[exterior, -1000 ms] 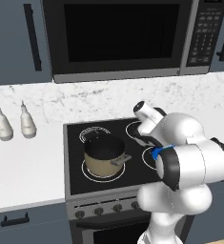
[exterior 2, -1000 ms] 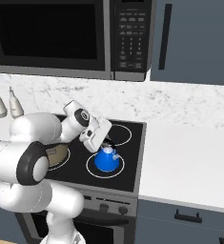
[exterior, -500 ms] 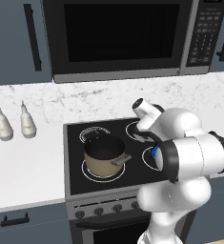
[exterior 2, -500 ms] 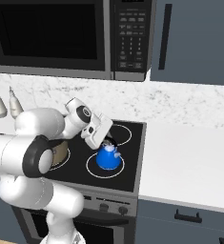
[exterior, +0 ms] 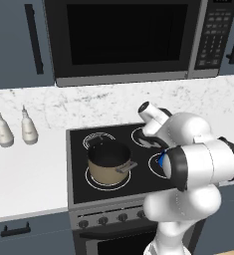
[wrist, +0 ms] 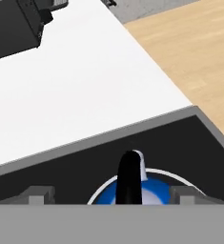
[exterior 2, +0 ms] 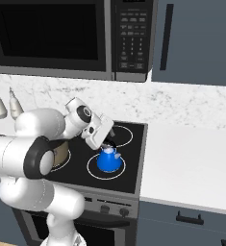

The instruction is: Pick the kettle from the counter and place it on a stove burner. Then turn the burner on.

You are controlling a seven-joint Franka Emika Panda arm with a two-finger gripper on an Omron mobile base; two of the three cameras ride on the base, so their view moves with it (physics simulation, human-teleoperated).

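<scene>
Cooktop (exterior 2: pixel 133 163): kettle (exterior 2: pixel 109 159) on stove burner (exterior 2: pixel 91 169); claw (exterior 2: pixel 106 142) seemingly open.

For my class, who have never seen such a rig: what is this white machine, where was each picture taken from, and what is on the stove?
It is a rendered kitchen with a white robot arm on a driving base. Two pictures come from cameras on the base, behind the arm to its left and right; the third looks along the gripper. On the black cooktop a blue kettle sits inside a white burner ring, and a tan pot stands on another ring. White counter lies alongside. In the hand view the fingers stand apart on either side of the kettle's black handle; nothing is held.
</scene>
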